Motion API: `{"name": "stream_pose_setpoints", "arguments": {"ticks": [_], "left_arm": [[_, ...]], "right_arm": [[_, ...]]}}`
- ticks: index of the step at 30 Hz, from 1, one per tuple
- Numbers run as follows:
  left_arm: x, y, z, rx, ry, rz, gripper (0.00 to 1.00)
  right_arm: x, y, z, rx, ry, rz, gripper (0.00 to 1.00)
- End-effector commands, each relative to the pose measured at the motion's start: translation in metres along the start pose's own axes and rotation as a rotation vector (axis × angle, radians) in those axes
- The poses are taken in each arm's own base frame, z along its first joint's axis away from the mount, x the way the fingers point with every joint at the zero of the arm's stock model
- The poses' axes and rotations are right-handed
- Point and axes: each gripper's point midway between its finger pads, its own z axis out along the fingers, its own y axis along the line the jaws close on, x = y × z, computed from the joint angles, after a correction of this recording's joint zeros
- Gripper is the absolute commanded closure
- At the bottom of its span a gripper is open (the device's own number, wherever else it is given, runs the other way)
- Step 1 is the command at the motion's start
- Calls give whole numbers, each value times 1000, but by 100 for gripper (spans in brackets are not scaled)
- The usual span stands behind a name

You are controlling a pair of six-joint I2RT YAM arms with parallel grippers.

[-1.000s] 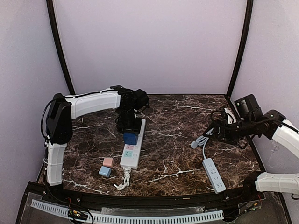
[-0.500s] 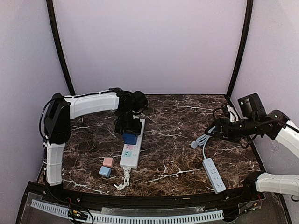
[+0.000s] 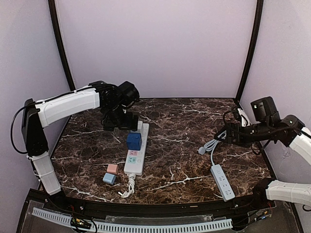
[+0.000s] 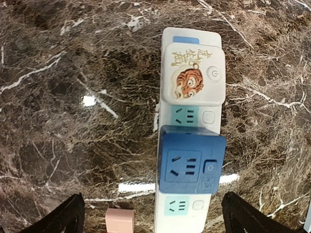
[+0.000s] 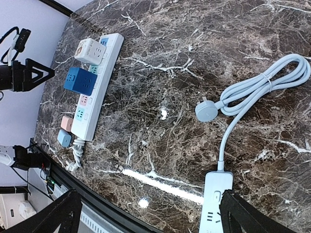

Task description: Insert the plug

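Observation:
The blue cube plug (image 3: 134,141) (image 4: 191,166) (image 5: 80,80) sits seated on the white power strip (image 3: 135,162) (image 4: 187,208), just nearer than a white cube with a tiger picture (image 4: 193,80). My left gripper (image 3: 118,123) (image 4: 154,221) hangs open above and slightly to the left of the blue plug, touching nothing. In the left wrist view both fingers stand wide on either side of the strip. My right gripper (image 3: 228,136) (image 5: 153,216) is open and empty, held high at the right.
A pink block (image 3: 112,168) (image 4: 119,221) and a light blue block (image 3: 109,178) lie left of the strip's near end. A grey round plug (image 3: 202,150) (image 5: 206,110) with a coiled cable leads to a second strip (image 3: 222,181) (image 5: 214,206) at the right.
My left gripper has opened, let go of the blue plug and drawn up and slightly to the left. The plug stays on the strip. The right arm barely shifted.

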Motion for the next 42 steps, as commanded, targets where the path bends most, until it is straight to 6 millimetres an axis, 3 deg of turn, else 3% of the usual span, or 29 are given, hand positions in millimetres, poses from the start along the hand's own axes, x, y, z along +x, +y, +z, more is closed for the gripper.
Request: {"name": "stream_pose_setpoints", "arguments": {"ticks": [1, 9, 13, 16, 22, 26, 30, 42], "left_arm": [[18, 40, -28, -80, 1, -71, 1], [98, 112, -39, -289, 131, -265, 6], [127, 122, -35, -275, 171, -283, 12], [142, 118, -29, -220, 198, -246, 15], [169, 81, -4, -6, 251, -66, 24], [186, 78, 13, -3, 311, 25, 30], [188, 72, 23, 18, 325, 98, 33], [206, 69, 34, 48, 418, 224, 39]], "right_arm": [[1, 3, -5, -20, -8, -31, 1], [15, 1, 5, -56, 24, 7, 1], [21, -1, 7, -63, 33, 17, 1], [24, -2, 6, -67, 34, 26, 1], [30, -3, 5, -76, 37, 42, 1], [32, -3, 1, -75, 35, 44, 1], [33, -4, -5, -65, 29, 36, 1], [41, -9, -11, -45, 34, 41, 1]]}}
